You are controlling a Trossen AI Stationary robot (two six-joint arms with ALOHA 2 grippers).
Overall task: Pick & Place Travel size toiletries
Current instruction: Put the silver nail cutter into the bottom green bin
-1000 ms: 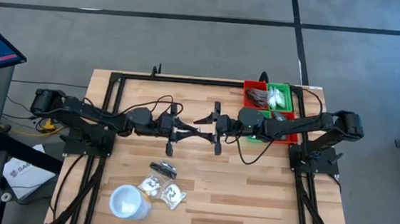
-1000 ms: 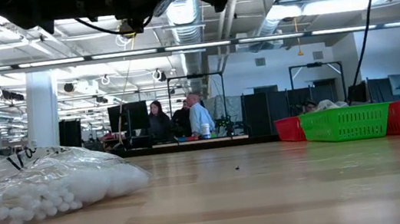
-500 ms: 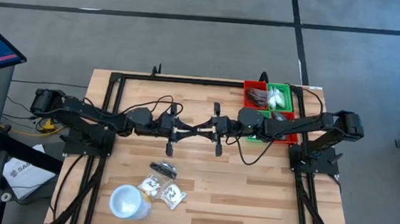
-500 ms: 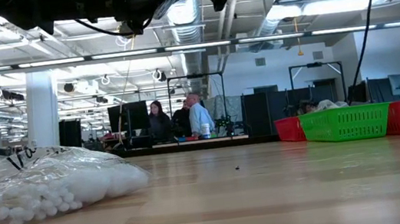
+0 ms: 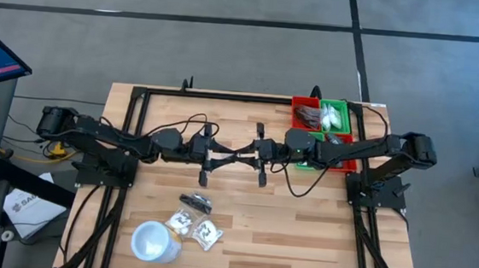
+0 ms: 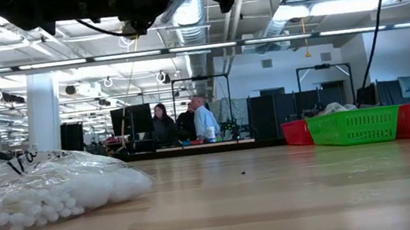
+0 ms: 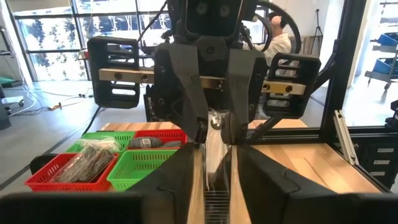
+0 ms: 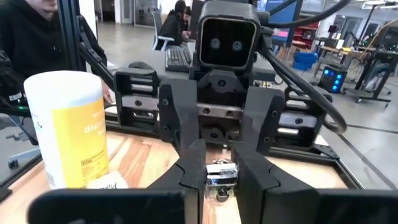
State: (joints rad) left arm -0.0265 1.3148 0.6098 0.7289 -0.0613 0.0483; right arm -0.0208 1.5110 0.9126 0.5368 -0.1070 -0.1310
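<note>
My two grippers meet fingertip to fingertip above the table's middle, left gripper [image 5: 232, 157] and right gripper [image 5: 246, 157]. Between them is a small clear sachet [image 8: 220, 173], lifted clear. In the left wrist view it shows as a clear strip [image 7: 213, 163] between my left fingers. The other toiletries lie near the near left edge: a dark grey tube [image 5: 195, 202] and two clear sachets with white contents [image 5: 181, 223], [image 5: 208, 232]. One of those sachets fills the low view's left [image 6: 49, 195]. My left gripper is opening to let go of one end of the clear sachet [image 7: 213, 171], level, coming from the table's left. The sachet is clear of the table. My right gripper pinches the sachet's other end [image 8: 220, 180] between its two fingertips, level, coming from the table's right, facing the left gripper.
A white and yellow canister of disinfecting wipes stands by the near left edge, beside the loose sachets. Red and green bins [image 5: 326, 119] holding a few items sit at the far right corner. A black frame runs along the table's far edge. People stand in the room behind.
My right gripper, open around the sachet a second ago, has shut on it. The left gripper has begun to open, letting go of it, and both arms have stayed in place.
</note>
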